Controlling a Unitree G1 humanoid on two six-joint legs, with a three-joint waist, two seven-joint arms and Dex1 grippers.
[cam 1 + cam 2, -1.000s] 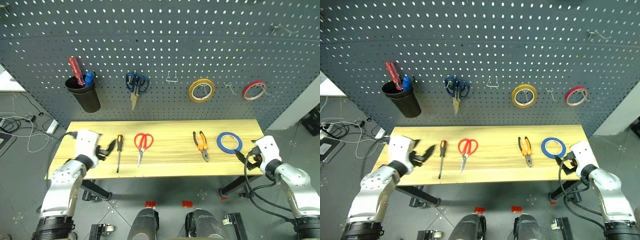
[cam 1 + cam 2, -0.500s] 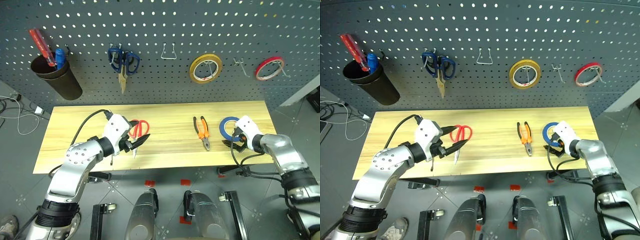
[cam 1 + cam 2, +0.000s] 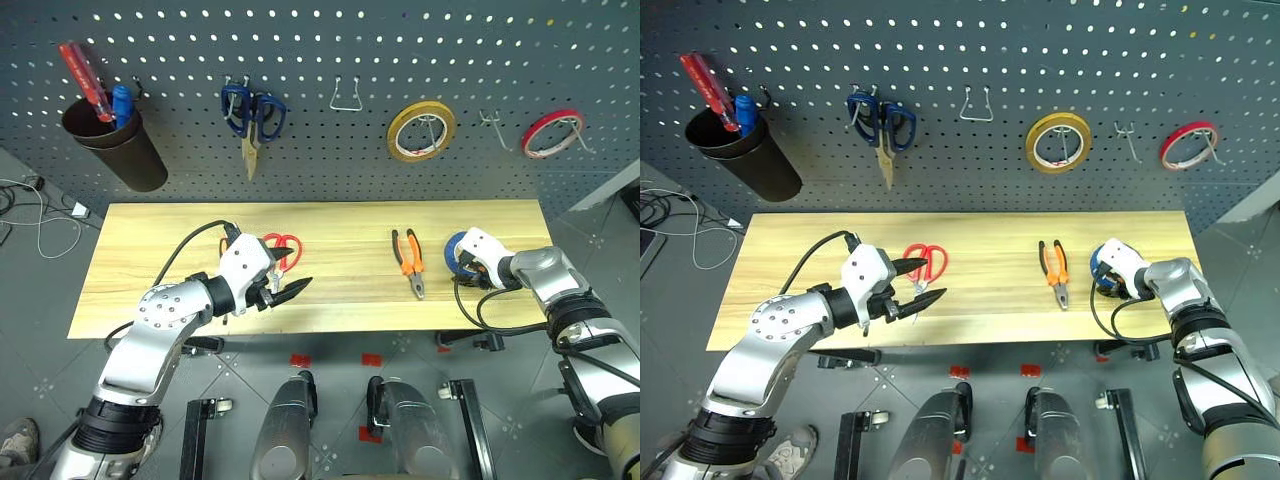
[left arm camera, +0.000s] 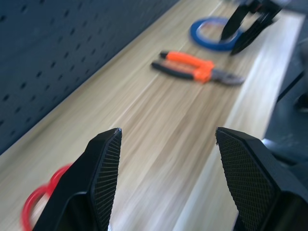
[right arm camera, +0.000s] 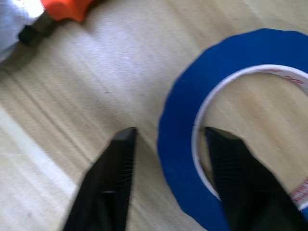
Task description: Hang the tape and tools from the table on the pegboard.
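The table (image 3: 150, 240) is a long bench with a light wooden plank top, and it stands just in front of the pegboard (image 3: 330, 50). Red-handled scissors (image 3: 281, 246) lie on the planks toward nine o'clock from the table's middle, with their handles pointing to twelve o'clock. Orange-and-black pliers (image 3: 407, 259) lie toward three o'clock from the middle, their nose pointing to six o'clock, and the blue tape (image 5: 231, 144) lies flat on the wood at three o'clock from the pliers, near the table's end.
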